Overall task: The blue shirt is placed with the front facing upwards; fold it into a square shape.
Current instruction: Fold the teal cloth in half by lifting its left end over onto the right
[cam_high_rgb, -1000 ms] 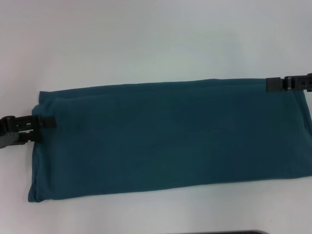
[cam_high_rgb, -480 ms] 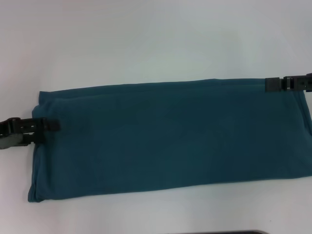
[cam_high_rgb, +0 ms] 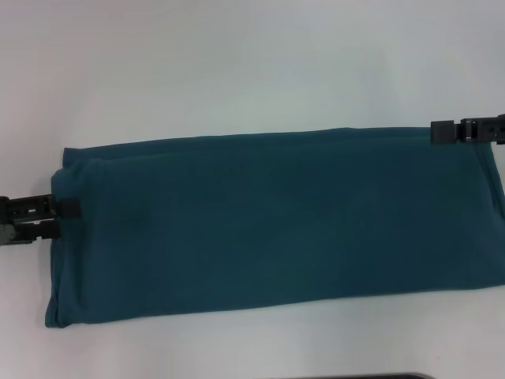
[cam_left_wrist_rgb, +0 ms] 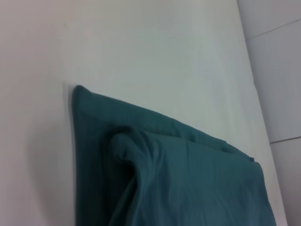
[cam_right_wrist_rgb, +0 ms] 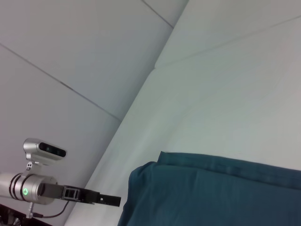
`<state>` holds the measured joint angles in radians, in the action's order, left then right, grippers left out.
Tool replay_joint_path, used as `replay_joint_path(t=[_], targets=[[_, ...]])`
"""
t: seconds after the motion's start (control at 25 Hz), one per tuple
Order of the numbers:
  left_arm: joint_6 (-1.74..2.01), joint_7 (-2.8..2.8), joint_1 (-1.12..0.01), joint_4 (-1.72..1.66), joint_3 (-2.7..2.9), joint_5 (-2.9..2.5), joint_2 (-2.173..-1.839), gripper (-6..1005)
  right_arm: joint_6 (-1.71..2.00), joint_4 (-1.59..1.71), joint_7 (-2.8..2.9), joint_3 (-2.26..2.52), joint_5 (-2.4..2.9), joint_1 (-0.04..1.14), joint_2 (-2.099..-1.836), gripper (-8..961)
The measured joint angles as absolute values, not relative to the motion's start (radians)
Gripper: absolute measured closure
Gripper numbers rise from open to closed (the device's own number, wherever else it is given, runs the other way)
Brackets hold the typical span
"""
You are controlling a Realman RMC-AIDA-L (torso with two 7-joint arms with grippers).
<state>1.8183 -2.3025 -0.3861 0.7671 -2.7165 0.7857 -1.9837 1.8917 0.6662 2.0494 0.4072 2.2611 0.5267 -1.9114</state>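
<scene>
White tabletop [cam_high_rgb: 237, 71] fills the head view, and the blue shirt [cam_high_rgb: 276, 221] lies across it as a long folded band, running from the left side to the right edge of the picture, plain side up with no lettering showing. At the band's left end the left gripper [cam_high_rgb: 67, 208] reaches in from the picture's left edge, its black finger tip lying over the shirt's short edge about midway along it; the fingers are parted, not pinching the cloth. At the far right corner of the band the right gripper [cam_high_rgb: 442, 132] comes in from the right, its tip held above the shirt's far long edge; its finger state cannot be told.

From the left wrist camera, the shirt [cam_left_wrist_rgb: 178, 179] shows one end with stacked layers and a raised fold, resting on the white table [cam_left_wrist_rgb: 141, 47]. No fingers appear.

From the right wrist camera, the same end of the shirt lies on the table [cam_right_wrist_rgb: 235, 94], a hemmed edge visible. Farther off, the left gripper [cam_right_wrist_rgb: 110, 200] points its black finger at the shirt's corner, with pale wall panels [cam_right_wrist_rgb: 70, 47] behind.
</scene>
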Motion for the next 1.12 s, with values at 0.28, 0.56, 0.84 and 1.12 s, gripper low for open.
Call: replay_joint_path(t=[0.28,0.56,0.84,1.12], targets=[[1.802,-2.305,-0.392,0.758,-2.715,0.760,-1.994,82,1.890,0.666,2.056,0.406,2.261,0.531,-1.909,59],[1.775,-2.327,-0.396,0.758,-2.713,0.722,-2.001,82,1.888,0.668,2.061,0.402,2.261,0.529,-1.906,58],[1.748,-2.359,-0.405,0.761,-2.672,0.717,-2.004,82,1.887,0.666,2.063,0.402,2.261,0.528,-1.906,58],[1.792,-2.376,-0.400,0.804,-2.686,0.730,-1.995,82,1.885,0.664,2.063,0.402,2.261,0.523,-1.905,58]])
